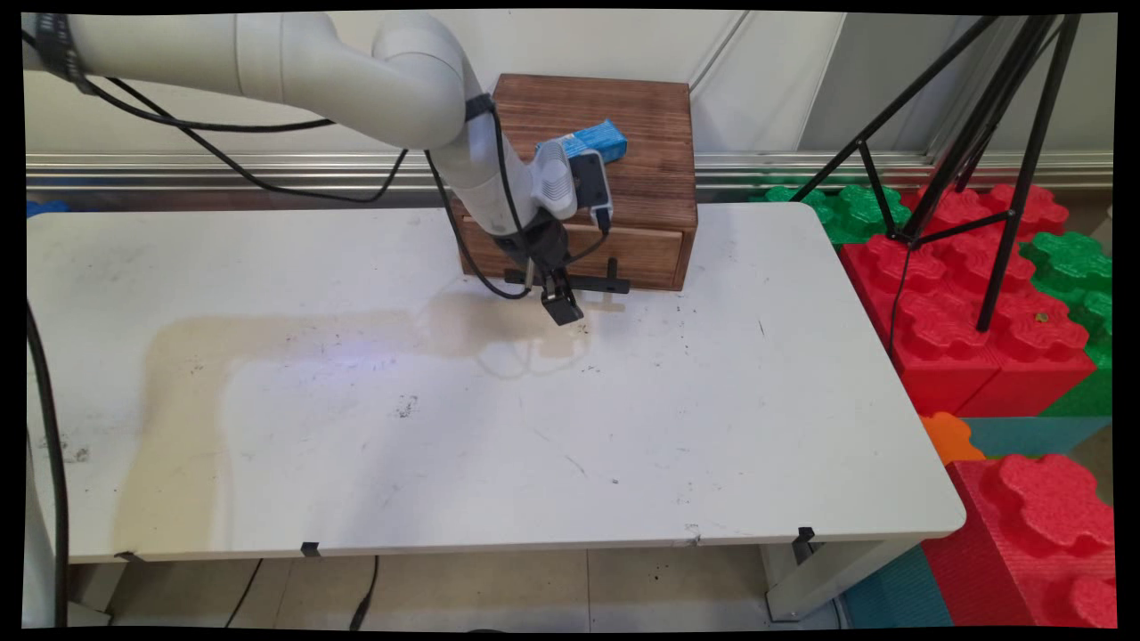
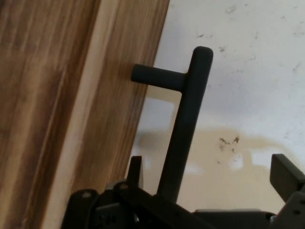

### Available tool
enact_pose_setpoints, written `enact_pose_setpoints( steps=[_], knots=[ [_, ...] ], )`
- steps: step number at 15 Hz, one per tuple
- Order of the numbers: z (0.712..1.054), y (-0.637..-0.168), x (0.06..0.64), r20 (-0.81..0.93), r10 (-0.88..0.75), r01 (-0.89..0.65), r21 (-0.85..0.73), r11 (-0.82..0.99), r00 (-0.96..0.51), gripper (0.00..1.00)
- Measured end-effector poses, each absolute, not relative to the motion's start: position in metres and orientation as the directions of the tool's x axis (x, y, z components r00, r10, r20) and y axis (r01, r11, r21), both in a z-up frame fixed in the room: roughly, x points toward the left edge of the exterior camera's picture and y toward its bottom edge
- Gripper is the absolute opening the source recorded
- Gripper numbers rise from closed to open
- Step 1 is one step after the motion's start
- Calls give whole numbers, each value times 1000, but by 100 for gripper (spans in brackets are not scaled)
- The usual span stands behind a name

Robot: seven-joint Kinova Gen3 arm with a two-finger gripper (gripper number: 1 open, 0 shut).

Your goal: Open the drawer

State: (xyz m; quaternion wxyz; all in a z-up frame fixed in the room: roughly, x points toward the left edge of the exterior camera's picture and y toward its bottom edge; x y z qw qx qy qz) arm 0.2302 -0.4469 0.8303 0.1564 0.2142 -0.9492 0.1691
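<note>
Gripper [image 2: 209, 183] stands spread open astride the black bar handle [image 2: 183, 129] of the wooden drawer box [image 1: 614, 178], one finger [image 2: 287, 175] clear at the handle's 3 o'clock side, the other in view at its 9 o'clock side. Handle's lower end is cut off by the linkage. A blue packet [image 1: 595, 141] lies atop the box, lettering unreadable, on the white table [image 1: 445, 427].

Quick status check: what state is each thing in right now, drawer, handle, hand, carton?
drawer: shut, or nearly.
handle: black bar, between the hand's fingers, not clamped.
hand: open, fingers either side of the handle.
blue carton: lying on top of the wooden box.
</note>
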Motion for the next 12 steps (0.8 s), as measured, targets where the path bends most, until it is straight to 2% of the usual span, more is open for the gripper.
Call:
enact_pose_setpoints(
  steps=[12],
  knots=[
    [809, -456, 227, 352, -363, -451, -211, 867, -863, 100]
  ],
)
